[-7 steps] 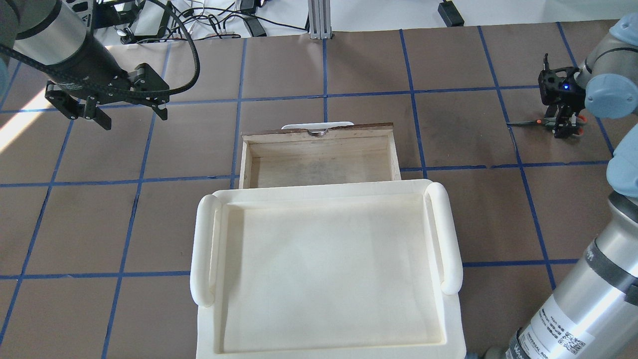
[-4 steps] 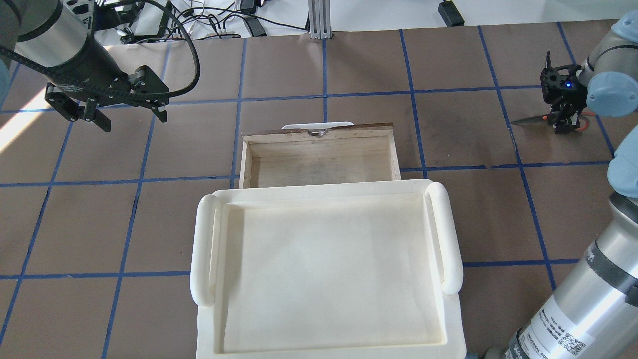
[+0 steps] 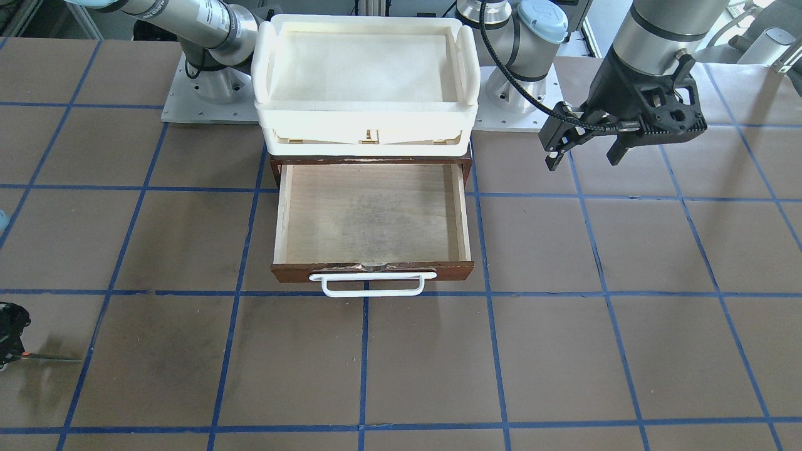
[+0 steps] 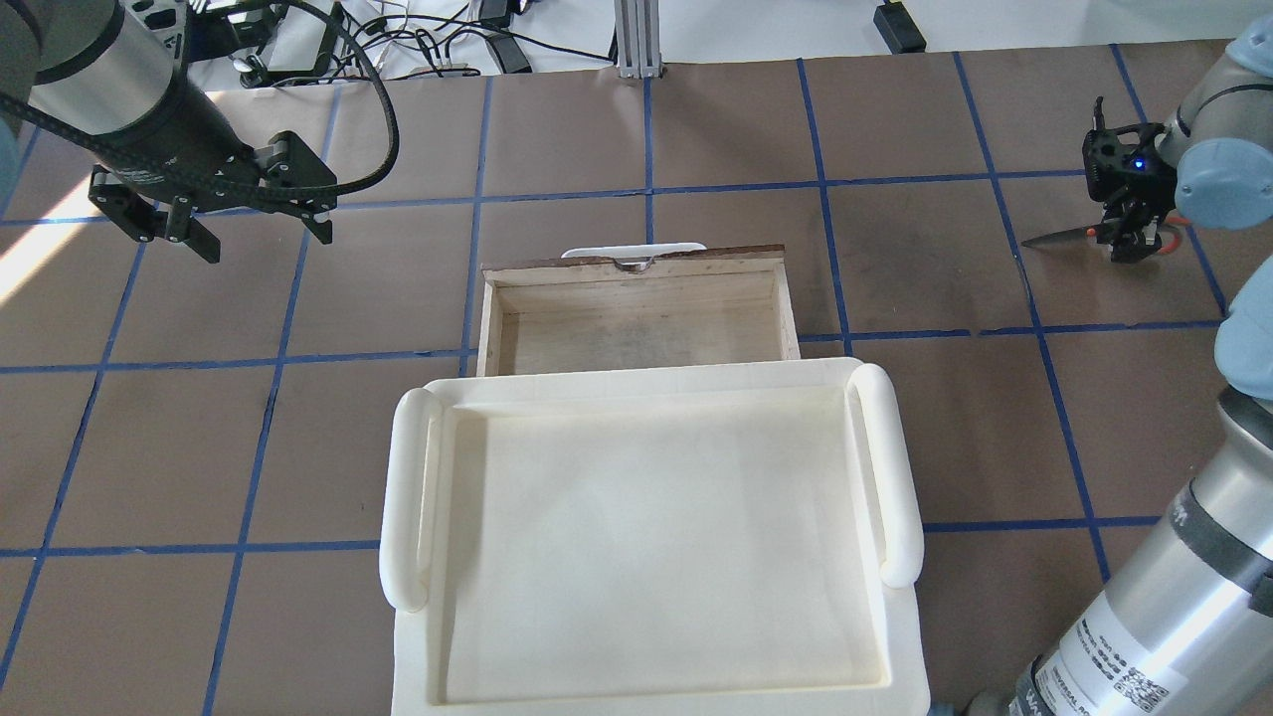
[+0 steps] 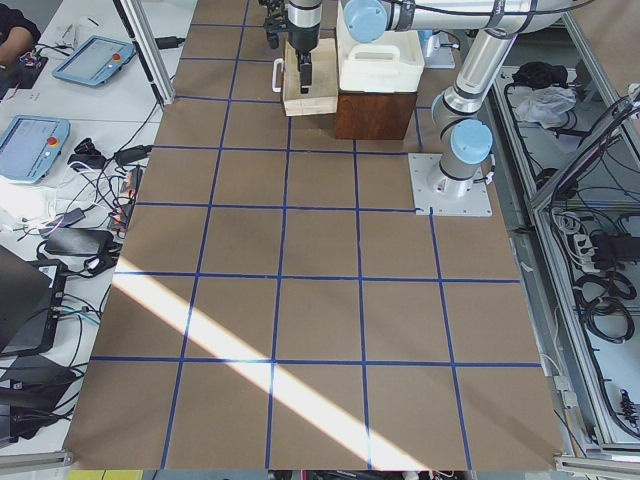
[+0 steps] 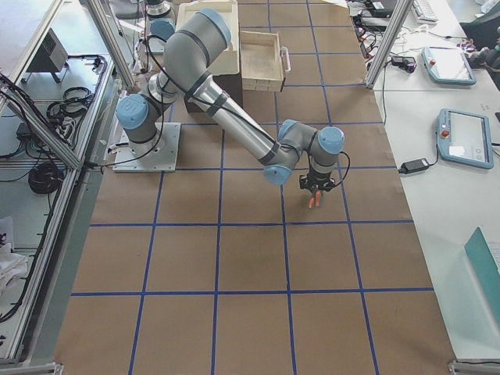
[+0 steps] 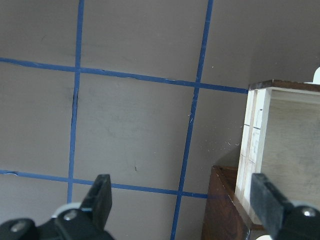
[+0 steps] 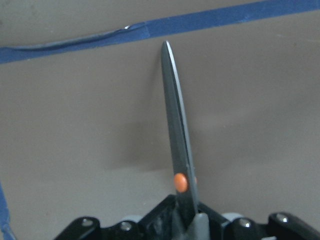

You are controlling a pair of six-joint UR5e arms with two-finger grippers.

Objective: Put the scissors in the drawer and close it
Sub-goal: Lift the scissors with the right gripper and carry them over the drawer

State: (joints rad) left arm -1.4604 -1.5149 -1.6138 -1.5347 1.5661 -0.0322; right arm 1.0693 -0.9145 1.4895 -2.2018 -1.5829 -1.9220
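Wooden drawer (image 3: 369, 213), front-facing view, pulled open beneath the white tray (image 3: 366, 116), with the left gripper (image 3: 583, 161) spread wide near its side; overhead view, right gripper (image 4: 1134, 244) well apart to the drawer's right, clamped on the scissors (image 4: 1059, 237) at their handles; right wrist view, closed blades pointing forward.

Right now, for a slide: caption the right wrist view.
Right gripper holds the scissors, closed blades pointing toward a blue tape line on the brown table.
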